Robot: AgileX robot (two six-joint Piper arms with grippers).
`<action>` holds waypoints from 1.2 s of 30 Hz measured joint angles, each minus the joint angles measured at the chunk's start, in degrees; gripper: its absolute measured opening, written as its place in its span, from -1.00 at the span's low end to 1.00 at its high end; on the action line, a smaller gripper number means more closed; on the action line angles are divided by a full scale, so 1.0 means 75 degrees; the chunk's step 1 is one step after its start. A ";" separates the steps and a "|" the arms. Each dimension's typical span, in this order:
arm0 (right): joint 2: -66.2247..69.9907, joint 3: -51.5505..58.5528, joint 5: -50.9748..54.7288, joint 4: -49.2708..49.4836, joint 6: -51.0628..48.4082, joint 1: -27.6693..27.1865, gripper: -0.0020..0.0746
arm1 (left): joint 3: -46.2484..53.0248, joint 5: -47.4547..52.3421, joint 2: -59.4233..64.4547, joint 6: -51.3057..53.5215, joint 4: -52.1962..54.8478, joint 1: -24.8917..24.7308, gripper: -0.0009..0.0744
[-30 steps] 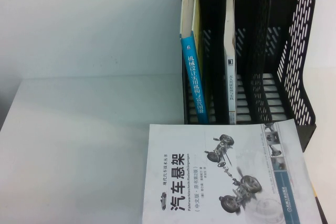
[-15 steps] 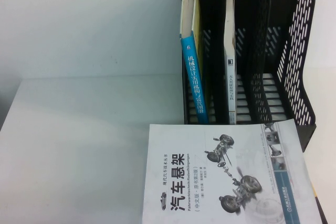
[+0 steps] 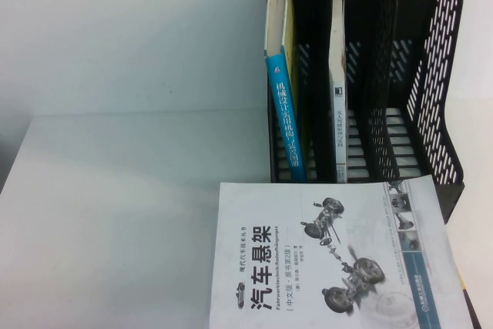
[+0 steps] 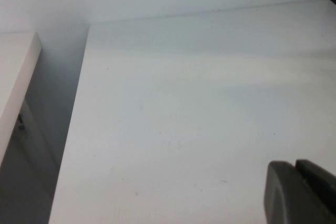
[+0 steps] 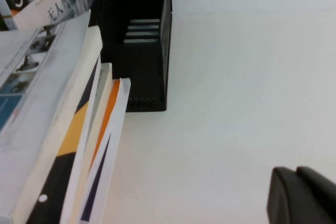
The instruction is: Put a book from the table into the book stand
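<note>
Lying flat: glossy white paperback book (image 3: pixel 339 260) before perforated black book stand (image 3: pixel 439 75).

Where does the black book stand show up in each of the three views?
High view: book stand at the upper right, behind the book.
Left wrist view: just a sliver at the top right edge; otherwise only the table and the shut left gripper.
Right wrist view: top centre; right gripper over bare table.
Shared landmark: the white tabletop.
</note>
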 joint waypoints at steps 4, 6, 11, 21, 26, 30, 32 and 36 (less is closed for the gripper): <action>0.0000 0.0000 0.0000 0.0000 0.0000 0.0000 -0.96 | 0.0000 0.0000 0.0000 0.0000 0.0000 0.0000 -0.98; 0.0000 0.0000 0.0000 0.0000 0.0000 0.0000 -0.96 | 0.0000 0.0000 0.0000 0.0000 0.0000 0.0000 -0.98; 0.0000 0.0000 0.0000 -0.0031 0.0000 0.0000 -0.96 | 0.0000 0.0000 0.0000 0.0000 0.0000 0.0000 -0.98; 0.0000 0.0000 0.0000 -0.0050 0.0000 0.0000 -0.95 | 0.0000 0.0000 0.0000 0.0000 0.0000 0.0000 -0.98; 0.0000 0.0000 0.0000 -0.0050 0.0000 0.0000 -0.95 | 0.0000 0.0000 0.0000 0.0000 0.0000 0.0000 -0.98; 0.0000 0.0000 0.0000 -0.0079 0.0000 0.0000 -0.96 | 0.0000 0.0000 0.0000 0.0000 0.0000 0.0000 -0.98; 0.0000 0.0000 0.0000 -0.0133 0.0000 0.0000 -0.96 | 0.0000 0.0000 0.0000 0.0000 0.0000 0.0000 -0.98; 0.0000 0.0000 0.0000 -0.0164 0.0000 0.0000 -0.95 | 0.0000 0.0000 0.0000 0.0006 0.0000 0.0000 -0.98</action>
